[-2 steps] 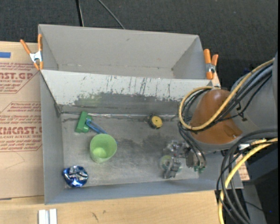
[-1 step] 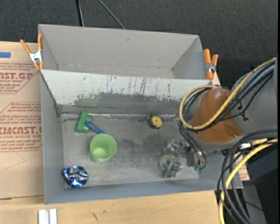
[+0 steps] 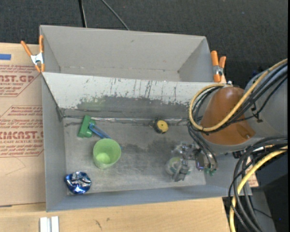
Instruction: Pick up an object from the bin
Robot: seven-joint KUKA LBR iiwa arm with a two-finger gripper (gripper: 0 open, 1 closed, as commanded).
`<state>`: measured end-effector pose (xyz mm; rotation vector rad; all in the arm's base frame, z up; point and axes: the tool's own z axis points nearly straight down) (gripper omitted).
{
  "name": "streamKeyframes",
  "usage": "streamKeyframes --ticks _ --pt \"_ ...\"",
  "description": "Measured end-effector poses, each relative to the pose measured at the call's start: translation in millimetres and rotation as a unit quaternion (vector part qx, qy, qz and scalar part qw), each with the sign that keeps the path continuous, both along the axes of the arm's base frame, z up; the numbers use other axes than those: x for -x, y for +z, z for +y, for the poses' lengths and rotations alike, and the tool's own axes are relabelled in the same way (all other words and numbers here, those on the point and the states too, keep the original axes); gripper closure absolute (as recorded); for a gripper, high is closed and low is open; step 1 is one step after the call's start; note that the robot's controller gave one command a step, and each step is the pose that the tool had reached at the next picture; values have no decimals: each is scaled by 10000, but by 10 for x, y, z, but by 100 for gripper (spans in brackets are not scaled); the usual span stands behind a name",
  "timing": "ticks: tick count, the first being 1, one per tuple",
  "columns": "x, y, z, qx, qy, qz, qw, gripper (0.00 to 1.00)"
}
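My gripper (image 3: 180, 167) is low over the bin floor near the front right corner, under the orange-covered wrist. Something small and pale grey lies right at its tips; what it is, and whether it is held, I cannot make out. A small yellow round thing (image 3: 161, 126) lies by the back wall, a short way behind and left of the gripper. A light green cup (image 3: 106, 152) stands upright mid-left, its mouth facing up towards the camera.
A green-headed tool with a blue handle (image 3: 88, 127) lies at the back left. A crumpled blue and silver wrapper (image 3: 78, 181) sits in the front left corner. The arm and its looped cables cover the bin's right side.
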<state>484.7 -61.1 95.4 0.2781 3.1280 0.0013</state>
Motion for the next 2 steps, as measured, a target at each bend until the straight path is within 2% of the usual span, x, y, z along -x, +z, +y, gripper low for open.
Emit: streamKeyframes --ticks 1,2 --pt "0 66 6 -1 1 4 10000 100" --pt "-15 626 11 2 7 -19 10000 100"
